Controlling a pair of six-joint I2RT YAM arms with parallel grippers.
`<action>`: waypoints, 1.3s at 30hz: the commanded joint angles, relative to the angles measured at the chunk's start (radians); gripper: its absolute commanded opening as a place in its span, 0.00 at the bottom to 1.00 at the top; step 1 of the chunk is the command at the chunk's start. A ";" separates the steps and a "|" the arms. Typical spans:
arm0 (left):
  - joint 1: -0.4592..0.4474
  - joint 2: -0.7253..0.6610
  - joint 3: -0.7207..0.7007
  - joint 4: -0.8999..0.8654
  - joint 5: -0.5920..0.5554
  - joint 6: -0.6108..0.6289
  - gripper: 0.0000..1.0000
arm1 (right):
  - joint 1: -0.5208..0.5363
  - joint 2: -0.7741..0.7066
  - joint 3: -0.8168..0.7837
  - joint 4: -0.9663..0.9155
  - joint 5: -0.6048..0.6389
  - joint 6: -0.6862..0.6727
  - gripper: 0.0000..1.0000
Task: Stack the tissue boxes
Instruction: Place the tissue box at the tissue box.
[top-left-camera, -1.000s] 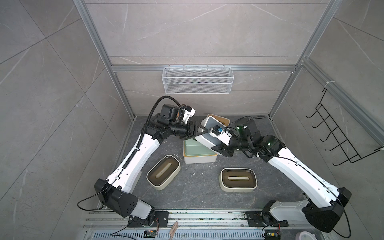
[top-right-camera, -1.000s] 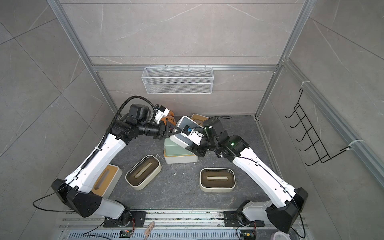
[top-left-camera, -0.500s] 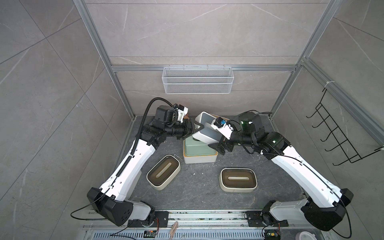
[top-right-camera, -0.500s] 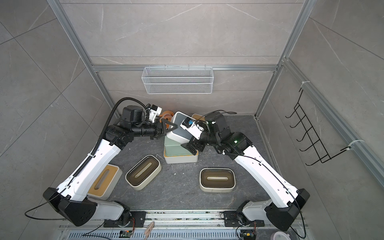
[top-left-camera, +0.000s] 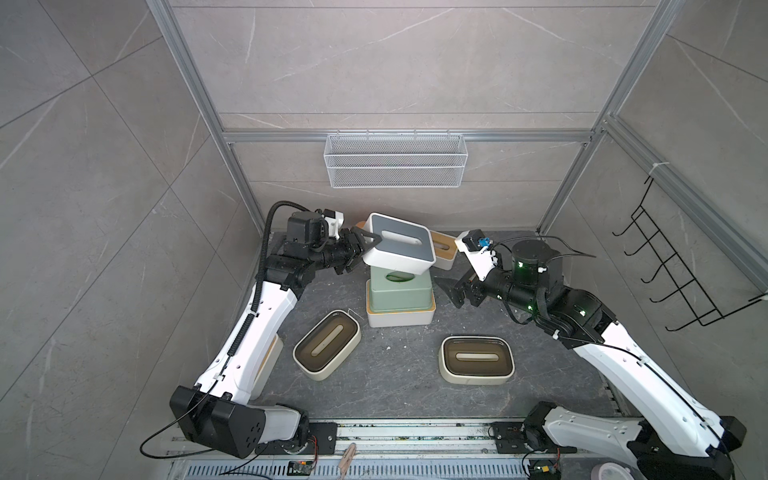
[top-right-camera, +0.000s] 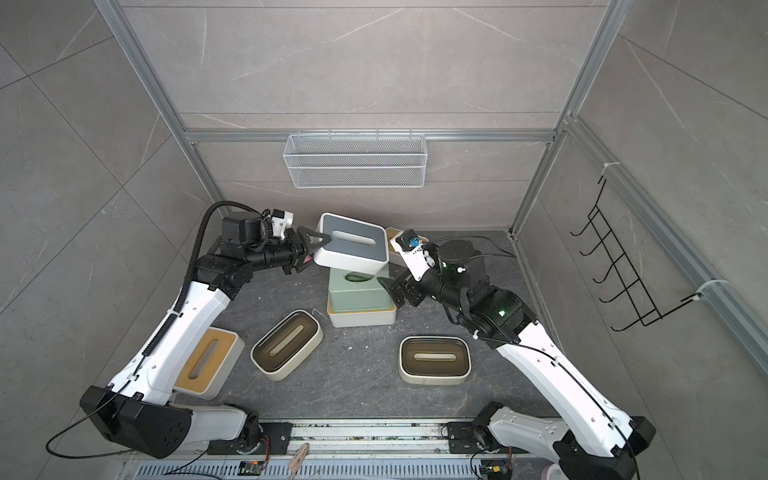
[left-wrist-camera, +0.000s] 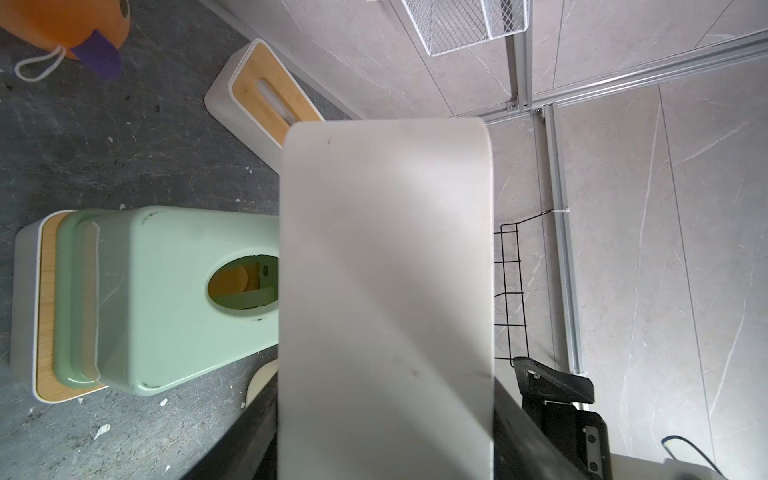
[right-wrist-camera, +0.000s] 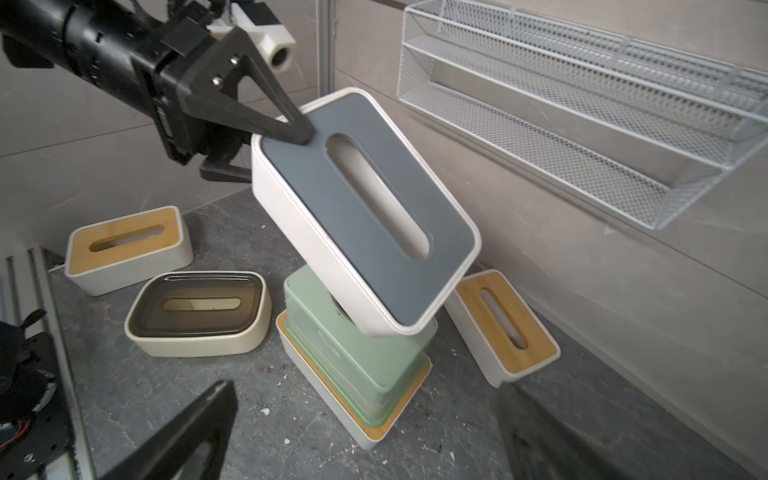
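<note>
Left gripper (top-left-camera: 367, 250): clamped on one short end of the white rectangular plastic box with a grey slotted lid (top-left-camera: 401, 245), 1 finger on the lid and 1 under the base.
Right gripper (top-left-camera: 455, 284): jaws spread wide and holding nothing, just right of the stack at the centre of both top views.
Grey-lidded box: in the air and tilted, upper centre of both top views. Its low end is over the mint green plastic box (top-left-camera: 398, 293); I cannot tell whether they touch.
Stack: the mint green box sits on a white box with a bamboo lid (top-left-camera: 399, 319), centre of frame.
Other bamboo-lidded boxes: 1 by the back wall (top-left-camera: 445, 249), 1 beside the left arm's base (top-right-camera: 205, 361).
Rounded cream boxes with dark-brown lids: 2 flat on the dark floor, lower centre (top-left-camera: 327, 345) and lower right of centre (top-left-camera: 476, 360), well apart.
Back wall: white wire mesh basket (top-left-camera: 395, 166).
Left wrist view, upper left corner: orange fish-shaped toy (left-wrist-camera: 62, 25).
</note>
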 joint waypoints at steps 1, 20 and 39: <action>0.005 -0.060 -0.036 0.162 0.067 -0.073 0.28 | 0.003 -0.064 -0.075 0.057 0.144 0.125 1.00; 0.001 -0.049 -0.250 0.413 0.092 -0.165 0.29 | -0.017 -0.463 -0.579 0.299 0.058 0.361 1.00; 0.001 -0.085 -0.356 0.367 0.033 -0.100 0.35 | -0.017 -0.542 -0.600 0.227 -0.027 0.433 1.00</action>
